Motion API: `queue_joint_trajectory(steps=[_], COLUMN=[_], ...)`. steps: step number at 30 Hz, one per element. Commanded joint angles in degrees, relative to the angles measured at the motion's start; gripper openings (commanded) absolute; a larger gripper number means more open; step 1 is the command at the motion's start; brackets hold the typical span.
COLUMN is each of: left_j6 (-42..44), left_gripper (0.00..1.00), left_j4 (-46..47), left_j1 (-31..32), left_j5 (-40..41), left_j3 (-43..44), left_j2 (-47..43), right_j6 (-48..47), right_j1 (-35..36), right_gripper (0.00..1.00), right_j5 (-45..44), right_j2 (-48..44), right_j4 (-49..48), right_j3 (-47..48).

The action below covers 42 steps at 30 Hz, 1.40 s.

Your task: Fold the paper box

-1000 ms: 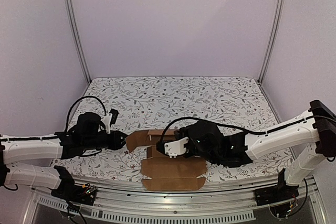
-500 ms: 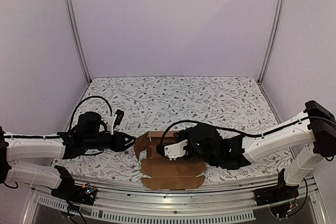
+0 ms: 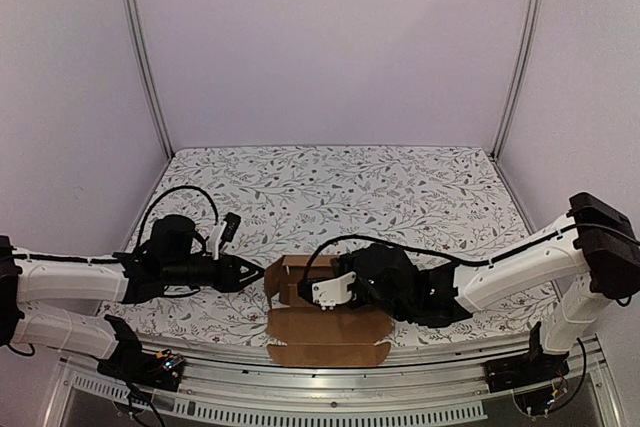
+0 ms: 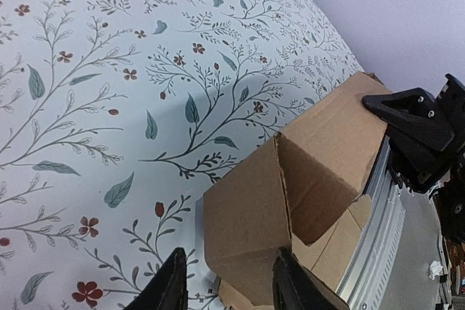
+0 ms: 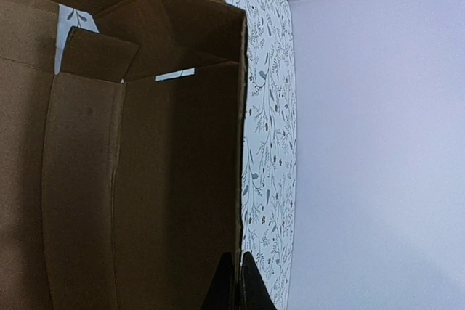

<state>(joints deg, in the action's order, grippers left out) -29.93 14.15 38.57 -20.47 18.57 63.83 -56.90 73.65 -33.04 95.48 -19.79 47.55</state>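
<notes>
The paper box (image 3: 325, 322) is seen at the 6 o'clock edge of the flowered surface (image 3: 400, 187), with its nearest flap lying flat. Just behind that flap, brown walls are stood up (the box is only partly folded). At the box's 12 o'clock side, one thin wall is pinched by the clenched right pincer (image 5: 236, 284). At its 9 o'clock side, a corner is found between the spread fingers of the released left pincer (image 4: 229, 281).

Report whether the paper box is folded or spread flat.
Partly folded. The paper box has walls standing up at its far end, forming a corner in the left wrist view, while its near panel lies flat on the table.
</notes>
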Motion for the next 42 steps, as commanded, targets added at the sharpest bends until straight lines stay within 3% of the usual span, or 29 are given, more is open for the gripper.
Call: queue_joint_trajectory(steps=[1,13,24,42], left_j6=[1.0,0.5,0.6,3.5], left_gripper=[0.39,0.37,0.36,0.37], left_j4=[2.6,6.0,4.7,-0.4], left_j1=[0.3,3.7,5.8,11.7], left_j5=[-1.5,-2.8,-2.7,4.1], left_j3=[-0.6,-0.2,-0.9,2.5], left_j2=[2.0,6.4,4.8,7.4], right_j6=[-0.2,-2.8,-2.6,-6.2], right_j1=[1.2,3.2,4.5,9.4], right_gripper=[0.0,0.0,0.0,0.0], right_j5=[-2.5,-9.3,-12.3,-18.5], right_j2=[2.6,6.5,7.0,9.9], right_j4=[-1.9,-9.3,-13.1,-19.5], right_j3=[-1.2,-3.5,-5.3,-5.6])
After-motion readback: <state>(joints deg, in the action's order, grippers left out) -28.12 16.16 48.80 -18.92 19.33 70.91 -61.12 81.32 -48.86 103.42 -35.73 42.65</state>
